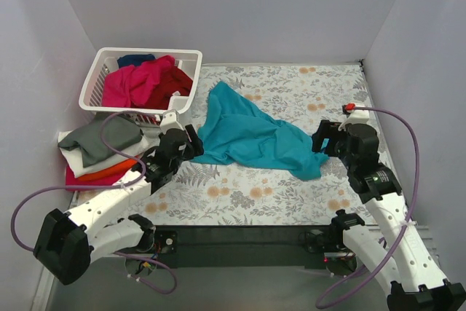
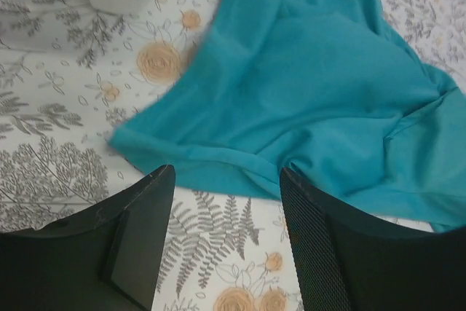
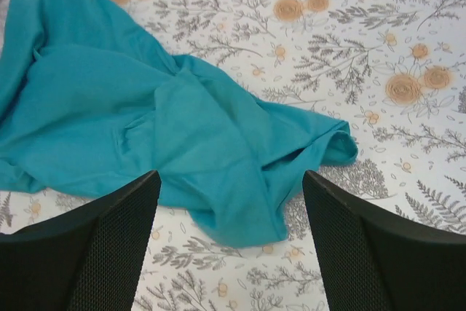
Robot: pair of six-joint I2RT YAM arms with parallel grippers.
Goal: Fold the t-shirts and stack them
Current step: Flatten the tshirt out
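A teal t-shirt (image 1: 251, 136) lies crumpled on the flowered table, in the middle. It shows in the left wrist view (image 2: 320, 85) and the right wrist view (image 3: 145, 121). My left gripper (image 1: 195, 143) is open and empty at the shirt's left edge, well above the table (image 2: 227, 180). My right gripper (image 1: 320, 143) is open and empty at the shirt's right end (image 3: 231, 180). Magenta, dark red and navy shirts (image 1: 145, 79) fill the white basket. Folded grey, white, orange and magenta shirts (image 1: 102, 152) are stacked at the left.
The white lattice basket (image 1: 98, 81) stands at the back left, next to the folded stack. Pale walls close in the table at the back and both sides. The flowered tablecloth (image 1: 291, 194) shows in front of the teal shirt.
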